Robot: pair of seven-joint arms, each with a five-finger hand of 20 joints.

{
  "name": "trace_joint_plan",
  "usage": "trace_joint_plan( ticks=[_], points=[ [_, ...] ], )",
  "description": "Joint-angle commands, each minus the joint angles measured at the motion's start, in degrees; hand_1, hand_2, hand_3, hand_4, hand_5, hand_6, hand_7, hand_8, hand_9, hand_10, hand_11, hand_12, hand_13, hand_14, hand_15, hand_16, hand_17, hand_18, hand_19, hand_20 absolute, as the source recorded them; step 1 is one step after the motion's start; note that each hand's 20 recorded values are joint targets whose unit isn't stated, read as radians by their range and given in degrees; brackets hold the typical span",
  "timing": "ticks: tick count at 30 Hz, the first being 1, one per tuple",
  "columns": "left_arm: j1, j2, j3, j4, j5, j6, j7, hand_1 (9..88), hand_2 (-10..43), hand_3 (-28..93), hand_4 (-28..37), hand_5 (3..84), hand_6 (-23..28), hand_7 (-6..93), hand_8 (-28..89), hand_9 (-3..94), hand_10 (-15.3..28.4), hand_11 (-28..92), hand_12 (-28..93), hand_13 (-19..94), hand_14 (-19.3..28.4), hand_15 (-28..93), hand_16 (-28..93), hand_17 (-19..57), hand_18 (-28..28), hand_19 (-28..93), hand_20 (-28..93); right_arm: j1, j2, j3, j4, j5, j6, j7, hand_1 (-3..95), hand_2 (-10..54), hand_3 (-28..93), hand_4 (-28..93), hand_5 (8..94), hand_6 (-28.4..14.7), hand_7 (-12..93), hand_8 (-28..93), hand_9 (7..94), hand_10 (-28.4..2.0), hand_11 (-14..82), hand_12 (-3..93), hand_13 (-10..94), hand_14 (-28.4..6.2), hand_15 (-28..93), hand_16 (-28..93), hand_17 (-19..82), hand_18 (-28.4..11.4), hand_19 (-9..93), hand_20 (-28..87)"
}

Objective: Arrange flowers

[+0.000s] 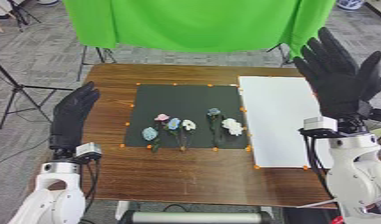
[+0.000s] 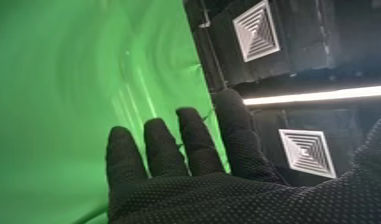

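Note:
In the head view my right hand (image 1: 336,82) is held up over the white board's right side, fingers straight and spread, holding nothing. My left hand (image 1: 72,115) hangs at the table's left edge, its fingers extended and empty. Between them on the dark mat lie several flowers with green stems: a light blue one (image 1: 150,133), a pink one (image 1: 162,117), a blue one (image 1: 174,123), a white one (image 1: 189,125), a grey-blue one (image 1: 214,112) and a white cluster (image 1: 232,126). In the right wrist view my right hand (image 2: 222,197) shows its palm with open fingers.
The dark mat (image 1: 173,95) and the white board (image 1: 280,120) lie side by side on the brown table (image 1: 169,175), with orange markers along their edges. Beyond the table hangs a green cloth (image 1: 186,25). A black tripod (image 1: 18,87) stands at the left.

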Motion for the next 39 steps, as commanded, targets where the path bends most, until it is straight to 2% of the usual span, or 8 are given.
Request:
trace_joint_plan(
  ticks=[1,10,17,23,26,29,33,39],
  points=[
    [0.2,-0.82,-0.25,0.1,-0.8,-0.56,-0.95,23.0,-4.5,72,-27.6,46.6,0.7,14.0,-7,43.3,12.4,16,11,32,15.6,13,2,4.2,12.6,7,16,0.1,0.5,-0.2,0.5,-1.0,-3.7,0.9,-1.4,-1.9,78,-19,39.3,-0.6,7,-8,34.0,-12.9,2.7,8.0,20,-10.8,-1,12,10,-9.4,0,20],
    [1.2,-1.15,-1.3,-0.58,-0.59,-0.54,-1.24,23.2,-4.6,72,-27.4,46.6,0.9,14.5,-7,44.1,12.4,17,12,33,15.9,15,1,4.5,13.2,9,16,0.4,0.8,-0.5,0.6,-1.2,-4.2,1.3,-0.1,-3.1,78,-19,40.9,-1.5,7,-8,34.9,-13.2,2.8,8.5,21,-11.0,1,11,11,-9.4,0,20],
    [-0.4,0.23,-1.09,0.24,-0.66,-0.94,-1.51,23.4,-4.3,72,-27.0,47.2,1.0,15.1,-7,44.5,12.4,17,12,33,16.0,15,1,4.5,13.2,9,16,-0.2,1.1,-0.3,0.0,-0.5,-3.1,1.1,3.2,-3.9,79,-18,40.9,-0.7,7,-8,35.6,-13.2,3.0,8.8,21,-10.8,2,9,11,-9.8,0,20],
    [-0.5,0.12,-1.82,0.32,-0.11,-1.68,-2.37,24.0,-4.1,72,-25.8,47.7,1.0,15.3,-7,44.7,12.4,17,12,33,16.0,15,1,4.5,13.2,9,16,-0.4,1.1,-0.3,-0.1,-1.5,-3.2,1.5,10.8,-3.4,82,-17,41.1,-0.1,9,-8,36.4,-12.9,3.2,9.0,21,-10.5,3,9,12,-9.4,0,20],
    [-0.8,0.07,-1.91,0.31,1.14,-2.31,-3.13,29.4,-4.3,73,-17.2,48.1,0.8,16.5,-8,44.7,12.3,17,12,34,15.9,16,1,4.6,13.1,8,16,-0.5,1.3,-0.3,0.0,-1.2,-2.8,1.4,11.2,-3.6,83,-17,41.2,-0.1,9,-9,36.7,-12.9,3.3,9.1,21,-10.5,3,9,12,-9.3,0,21],
    [-0.2,0.01,-1.95,-0.05,1.22,-1.99,-3.18,33.2,-5.4,73,-10.9,48.4,0.7,17.1,-8,44.8,12.1,18,12,34,15.7,15,1,4.8,13.0,8,16,-1.1,1.3,0.1,-0.3,-1.1,-3.0,1.7,11.2,-3.7,83,-17,41.4,0.0,10,-9,36.8,-12.9,3.3,9.2,21,-10.5,3,8,12,-9.3,0,21],
    [-0.3,0.09,-1.71,0.21,1.25,-1.83,-3.84,34.6,-6.6,72,-10.5,48.4,0.7,17.2,-8,44.8,11.9,18,12,34,15.5,15,1,4.8,13.0,8,16,-1.8,1.0,0.6,-1.0,-2.2,-1.6,3.8,11.9,-8.6,82,-17,41.4,0.0,10,-9,36.8,-12.9,3.3,9.4,21,-11.0,4,8,12,-9.3,0,21],
    [-1.5,0.6,-1.23,0.46,1.5,-1.95,-4.45,34.8,-7.1,72,-10.3,48.3,0.6,17.6,-8,44.9,12.0,18,12,34,15.4,16,1,4.6,13.1,8,16,0.1,1.5,-0.3,-0.5,-2.3,-2.2,4.7,13.7,-9.5,81,-17,43.4,-0.3,11,-9,38.9,-13.1,3.9,10.1,22,-11.5,5,8,12,-9.7,0,21]
  ],
)
